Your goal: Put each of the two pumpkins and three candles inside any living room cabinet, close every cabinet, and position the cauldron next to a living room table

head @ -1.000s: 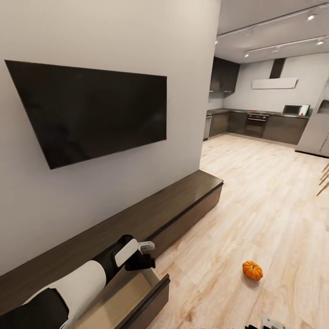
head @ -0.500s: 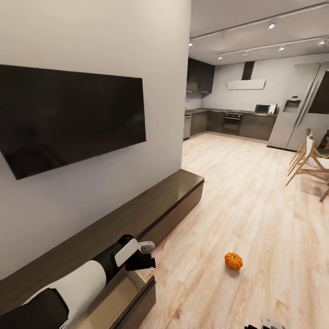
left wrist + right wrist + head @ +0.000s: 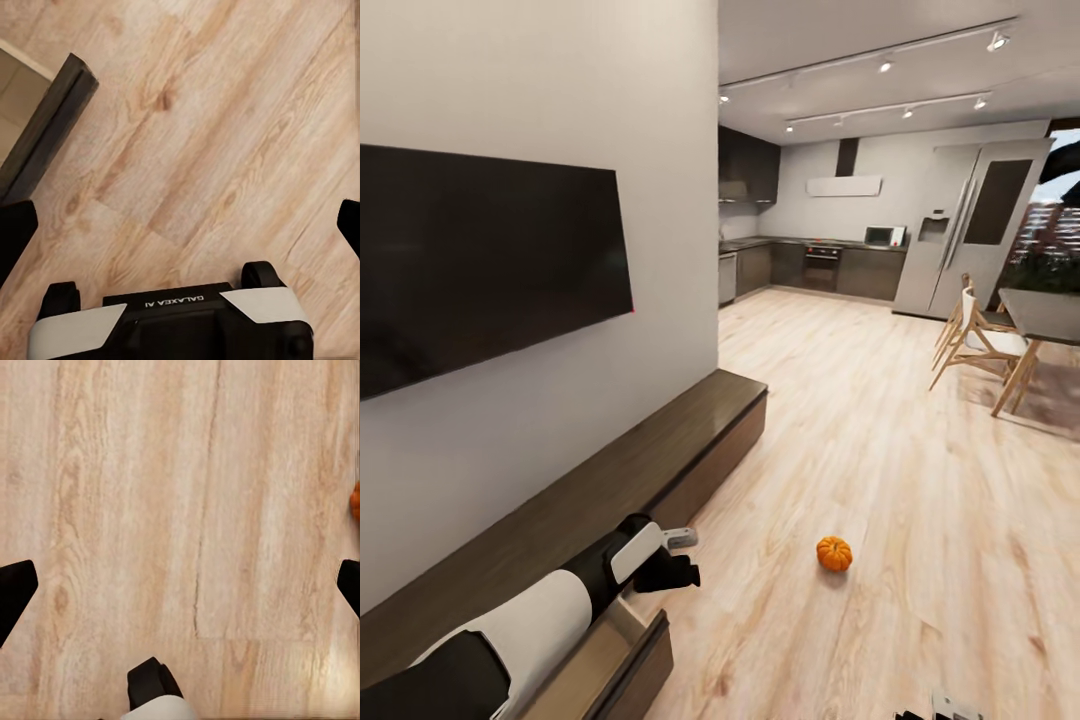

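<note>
Bare floor (image 3: 920,560) around pumpkin (image 3: 834,553) — open drawer (image 3: 622,668) juts left.

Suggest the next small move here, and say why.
Probably keep turning toward the pumpkin and approach it: it lies alone on the wood floor, the cabinet drawer stands open beside the left gripper, and both grippers look open and empty.

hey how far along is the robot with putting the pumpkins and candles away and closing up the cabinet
Early, by the look of it. One pumpkin sits on the floor, untouched. The cabinet has a drawer pulled open below the left hand, so closing remains. Both hands are open and hold nothing: the right hand hangs over bare floor. Candles and cauldron aren't visible here.
</note>
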